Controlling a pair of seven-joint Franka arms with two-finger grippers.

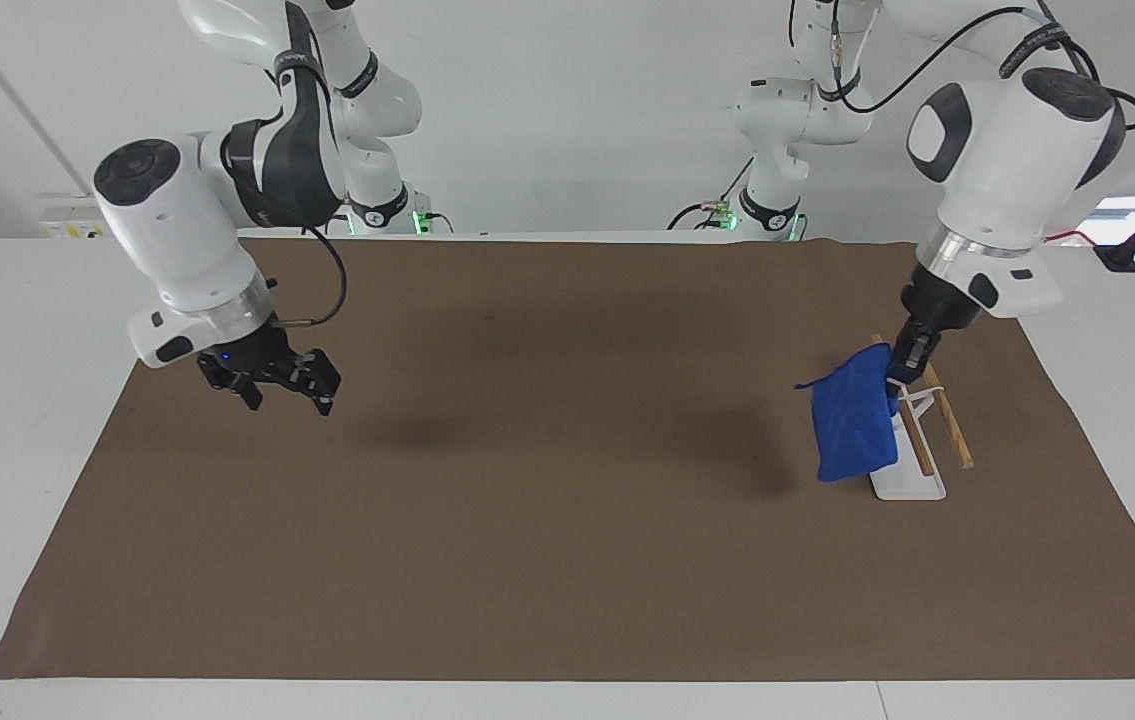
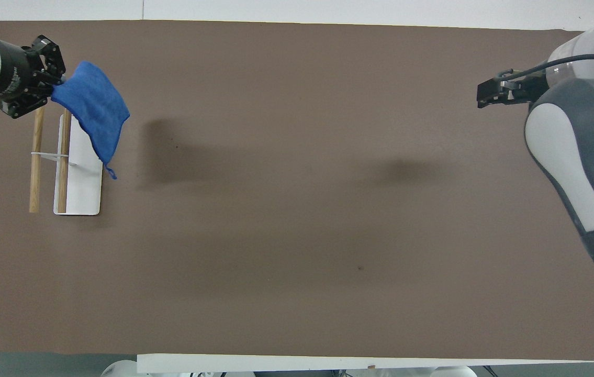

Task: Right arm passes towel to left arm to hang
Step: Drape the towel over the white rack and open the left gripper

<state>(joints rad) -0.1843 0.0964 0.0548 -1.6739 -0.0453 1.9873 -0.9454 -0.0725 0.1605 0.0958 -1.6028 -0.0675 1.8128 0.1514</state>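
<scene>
The blue towel (image 1: pixel 855 425) hangs by one corner from my left gripper (image 1: pixel 899 372), which is shut on it. It also shows in the overhead view (image 2: pixel 95 112), hanging with its small loop at the low corner. The towel hangs in the air over the white rack (image 1: pixel 905 482), at the edge toward the table's middle, and hides part of the base. The rack's two wooden rods (image 2: pixel 35 157) lie just beside the left gripper (image 2: pixel 52 79). My right gripper (image 1: pixel 275 392) is open and empty above the mat at the right arm's end, also seen in the overhead view (image 2: pixel 485 97).
The brown mat (image 1: pixel 567 560) covers most of the white table (image 1: pixel 17 330). The bases of my two white arms, with green lights (image 1: pixel 377 210), stand at the robots' edge of the table.
</scene>
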